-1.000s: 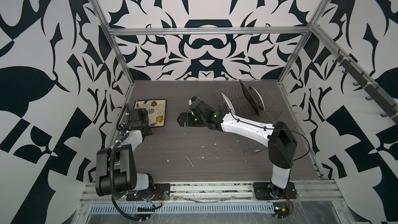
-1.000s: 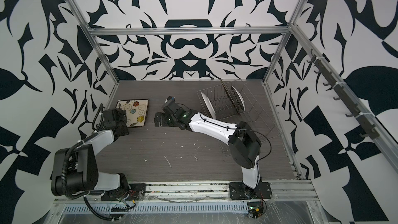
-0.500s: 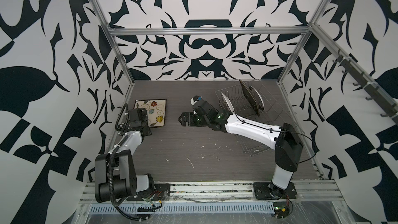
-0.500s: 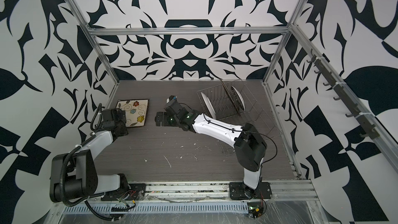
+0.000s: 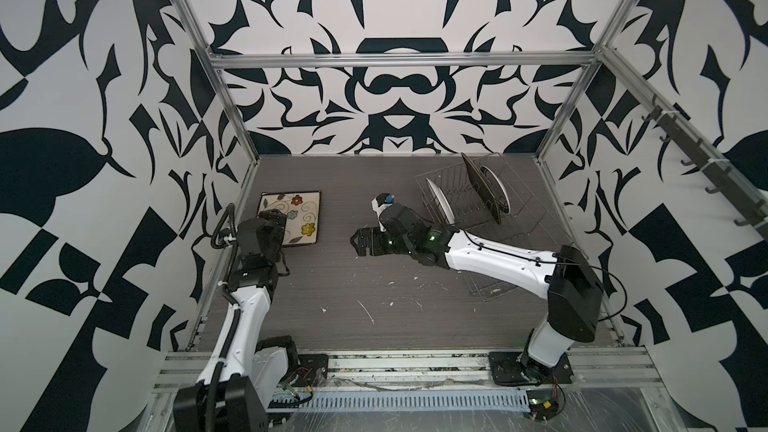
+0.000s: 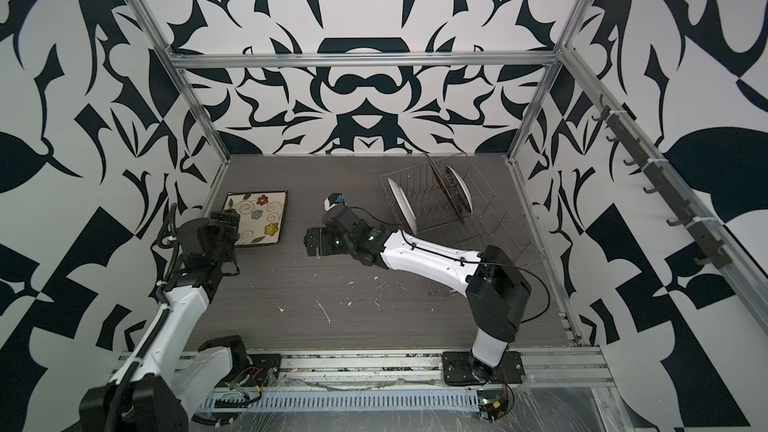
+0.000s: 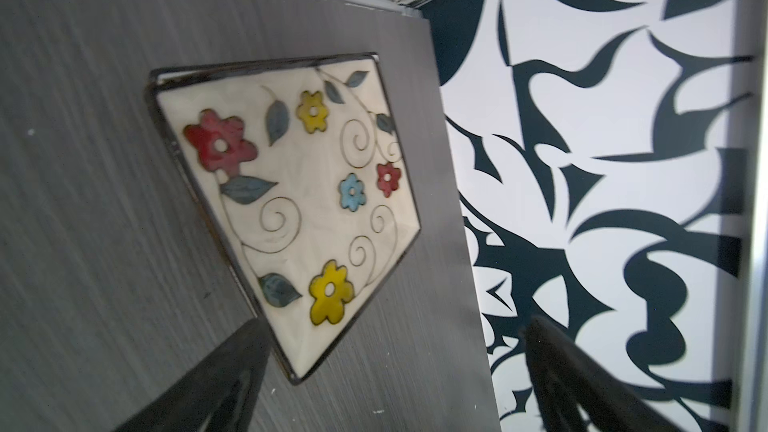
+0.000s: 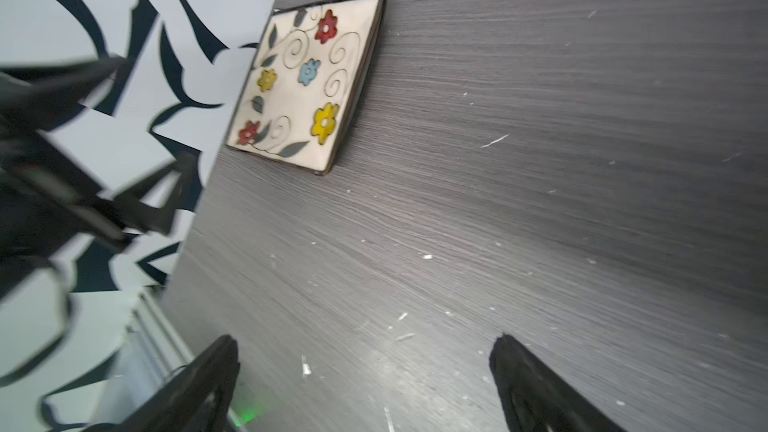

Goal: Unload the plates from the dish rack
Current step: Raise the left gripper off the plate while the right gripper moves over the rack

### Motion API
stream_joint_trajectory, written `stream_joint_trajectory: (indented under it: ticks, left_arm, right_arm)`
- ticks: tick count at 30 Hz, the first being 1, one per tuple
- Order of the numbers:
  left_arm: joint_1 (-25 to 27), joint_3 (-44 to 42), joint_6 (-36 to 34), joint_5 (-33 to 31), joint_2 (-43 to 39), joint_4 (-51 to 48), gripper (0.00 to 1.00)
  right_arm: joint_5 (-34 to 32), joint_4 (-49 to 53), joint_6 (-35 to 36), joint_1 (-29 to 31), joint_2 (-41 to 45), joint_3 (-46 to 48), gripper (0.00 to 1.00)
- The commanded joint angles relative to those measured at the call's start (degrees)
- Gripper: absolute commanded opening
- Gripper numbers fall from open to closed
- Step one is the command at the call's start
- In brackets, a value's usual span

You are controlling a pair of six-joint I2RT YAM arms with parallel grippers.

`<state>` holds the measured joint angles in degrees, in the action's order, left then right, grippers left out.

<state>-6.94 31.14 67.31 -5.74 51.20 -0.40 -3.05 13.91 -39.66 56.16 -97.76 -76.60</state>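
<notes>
A cream square plate with coloured flowers [image 5: 293, 218] [image 6: 255, 218] [image 7: 291, 201] [image 8: 307, 85] lies flat at the table's far left. The silver wire dish rack [image 5: 536, 218] [image 6: 494, 218] stands at the back right. It holds a round white plate [image 5: 436, 201] [image 6: 401, 203], a black square plate [image 5: 482, 189] [image 6: 446, 191] and a round dark-rimmed plate [image 5: 496, 191] [image 6: 459, 189], all upright. My left gripper [image 5: 270, 218] [image 6: 224, 220] [image 7: 395, 322] hangs open over the floral plate's near left corner. My right gripper [image 5: 355, 243] [image 6: 309, 243] [image 8: 365, 338] is open and empty over bare table between that plate and the rack.
White chips and scratches [image 5: 368, 311] dot the grey tabletop. Patterned walls with metal posts [image 5: 232, 118] close in the left, back and right sides. The right arm's white forearm [image 5: 494, 261] stretches across the rack's near left corner.
The right gripper has drawn a little towards the near side and its elbow has swung right. The left arm's elbow has dropped forward while its gripper stays at the floral plate's corner.
</notes>
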Motion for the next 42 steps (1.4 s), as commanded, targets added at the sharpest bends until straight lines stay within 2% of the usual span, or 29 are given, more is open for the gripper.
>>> stream_joint_trajectory:
  ticks: [1,5,8,11,15,20,24,27,32,35,42]
  left_arm:
    - [1.9,0.9,-9.5,2.8,-3.4,-3.5,0.99]
    - [7.0,-0.6,-13.3,1.0,-6.8,-3.3,0.99]
    - [9.4,-0.7,-14.9,2.1,-6.9,-4.0,0.99]
    - [11.1,-1.4,-15.0,3.6,-7.5,-4.9,0.99]
    - [14.5,-3.1,-14.7,0.9,-10.2,-4.9,0.99]
    - [16.0,-2.7,-14.8,3.1,-11.4,-5.6,1.0]
    - [16.5,-2.4,-15.1,6.3,-11.0,-5.9,0.99]
    - [18.1,-3.1,-14.0,7.6,-11.4,-6.3,1.0]
    - [21.9,-4.9,-13.1,5.1,-13.0,-6.1,1.0]
    - [23.5,-5.9,-12.4,4.4,-12.7,-4.7,1.0]
    - [30.7,-5.5,-13.1,1.7,-7.2,0.1,0.99]
  right_arm:
    - [-10.1,9.1,8.3,0.3,0.6,-5.5,0.99]
    - [-14.6,13.0,11.0,0.3,1.9,-6.3,0.99]
    - [-17.8,15.0,13.2,0.4,4.9,-5.6,0.93]
    - [-21.0,19.4,15.3,0.4,7.4,-6.8,0.9]
    - [-25.5,29.0,19.2,-0.1,8.9,-10.9,0.9]
    - [-28.6,33.0,21.1,-3.7,11.5,-12.2,0.84]
    - [-31.8,36.5,22.3,-7.4,14.4,-12.7,0.84]
    - [-31.5,38.6,23.7,-11.7,16.4,-12.8,0.82]
    - [-30.2,41.9,27.7,-19.0,16.8,-13.9,0.76]
    - [-28.8,42.3,30.9,-23.3,16.1,-13.8,0.65]
    - [-26.9,39.2,36.2,-29.5,13.3,-13.8,0.63]
